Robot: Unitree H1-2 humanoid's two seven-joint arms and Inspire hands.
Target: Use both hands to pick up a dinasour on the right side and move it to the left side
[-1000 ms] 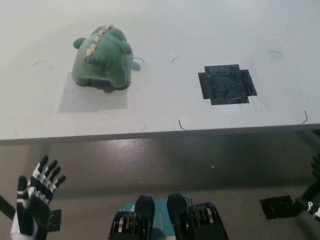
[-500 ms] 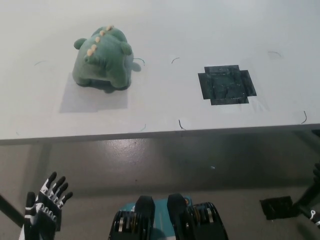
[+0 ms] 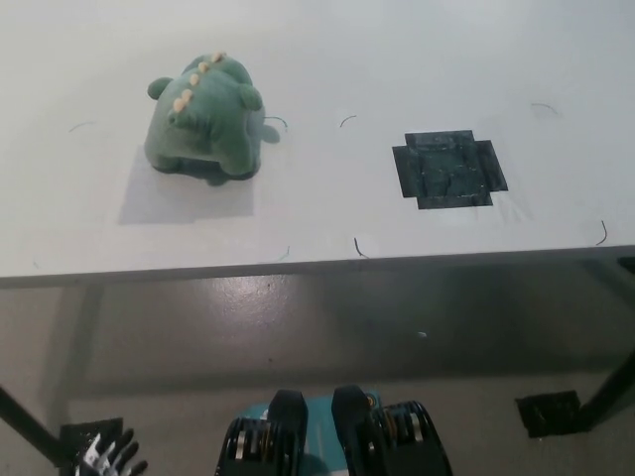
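The green dinosaur (image 3: 206, 117) sits on the worktop's (image 3: 327, 213) left; the left robot hand (image 3: 107, 458), barely seen, cannot be judged; clearance should be kept.

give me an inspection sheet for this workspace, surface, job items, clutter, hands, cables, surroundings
Surface: white table, faint pen marks, front edge across mid-picture.
Job's things: green dinosaur, upright on the table's left part, beside a pale square patch.
Clutter: black tape patch on the table's right part.
Hands: left hand only fingertips at bottom edge, below table; right hand not in view.
Cables: nothing seen.
Surroundings: grey floor, table legs, dark floor plates.
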